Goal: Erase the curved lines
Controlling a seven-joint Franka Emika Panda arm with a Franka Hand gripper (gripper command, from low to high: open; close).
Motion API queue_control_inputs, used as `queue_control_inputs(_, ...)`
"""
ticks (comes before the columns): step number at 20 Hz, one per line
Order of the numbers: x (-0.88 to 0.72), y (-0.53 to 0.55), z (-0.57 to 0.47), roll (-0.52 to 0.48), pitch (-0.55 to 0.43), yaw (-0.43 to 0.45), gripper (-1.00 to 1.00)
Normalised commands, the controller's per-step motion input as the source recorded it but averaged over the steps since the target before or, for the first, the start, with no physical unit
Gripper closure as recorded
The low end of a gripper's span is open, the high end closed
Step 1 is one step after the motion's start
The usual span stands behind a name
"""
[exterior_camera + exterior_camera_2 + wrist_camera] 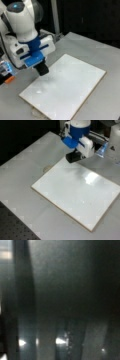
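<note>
A grey table (105, 100) filled both front views, with a dark background behind it. On the table lay a white board (67, 87) with a thin wooden edge, flat and turned at an angle to the table's sides.

In a front view, at the far left, a small orange object (9, 79) sat on the table beside the robot's base. Right of it stood the white arm with its blue wrist section, and below that the gripper (43, 69), which carried a black block eraser (43, 70). The eraser was over the board's upper-left edge, held well above it. The gripper's fingers were closed on the eraser, which kept them apart.

In a front view, the gripper (75, 157) and eraser (74, 157) were at the board's (75, 195) top edge.

The curve lines could not be made out on the board in either front view; its surface looked plain white with a glare patch.

The wrist view showed only dark blur with a few bright specks.
</note>
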Motion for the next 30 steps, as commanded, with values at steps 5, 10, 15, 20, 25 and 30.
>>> queue_control_inputs(5,0.46,-0.61,0.14,0.005,0.254,0.372,1.00)
queue_control_inputs(10,0.55,-0.55,0.06,0.034,0.225,0.341,1.00)
queue_control_inputs(15,0.50,-0.44,0.05,0.033,0.187,0.303,1.00)
queue_control_inputs(20,0.29,-0.26,0.03,0.048,0.168,0.230,1.00)
queue_control_inputs(25,0.11,-0.17,-0.03,0.074,0.103,0.220,1.00)
queue_control_inputs(30,0.05,-0.22,-0.14,0.090,0.034,0.171,1.00)
